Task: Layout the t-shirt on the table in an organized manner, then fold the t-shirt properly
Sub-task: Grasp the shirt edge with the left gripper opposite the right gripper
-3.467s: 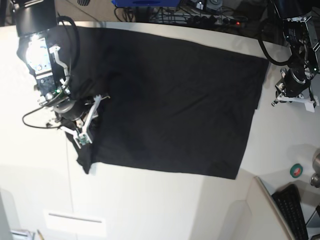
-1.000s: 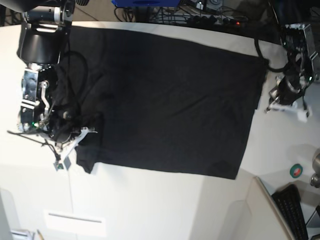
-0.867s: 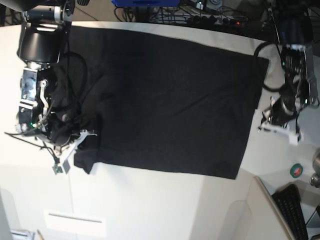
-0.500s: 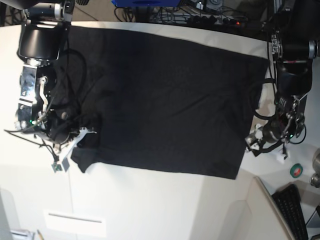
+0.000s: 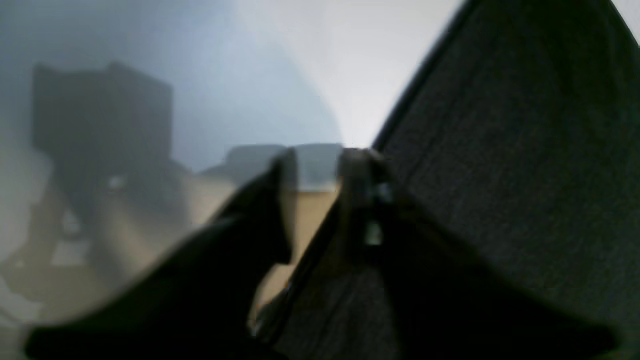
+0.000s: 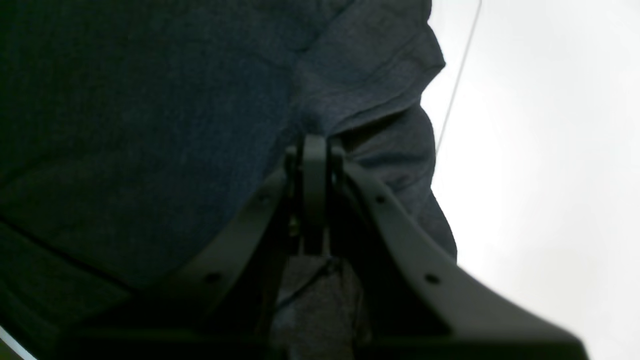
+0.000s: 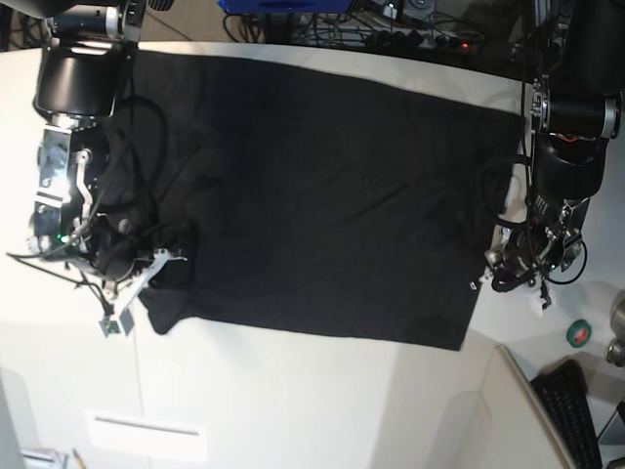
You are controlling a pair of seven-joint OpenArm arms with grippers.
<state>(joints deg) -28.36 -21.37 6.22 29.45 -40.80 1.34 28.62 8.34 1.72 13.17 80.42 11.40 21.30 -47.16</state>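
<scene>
The t-shirt lies spread on the off-white table; right gripper pinches its sleeve, left gripper narrowly parted, perhaps at the hem.

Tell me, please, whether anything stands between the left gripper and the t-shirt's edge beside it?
Nothing visible does. The left gripper sits right at the t-shirt edge, one finger already over the fabric, with only bare table alongside.

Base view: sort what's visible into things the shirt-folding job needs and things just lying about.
Job:
- large black fabric t-shirt
- off-white smooth table

Lying about:
- black keyboard at the lower right
- small green and red round object near it
- tangle of cables behind the table
</scene>
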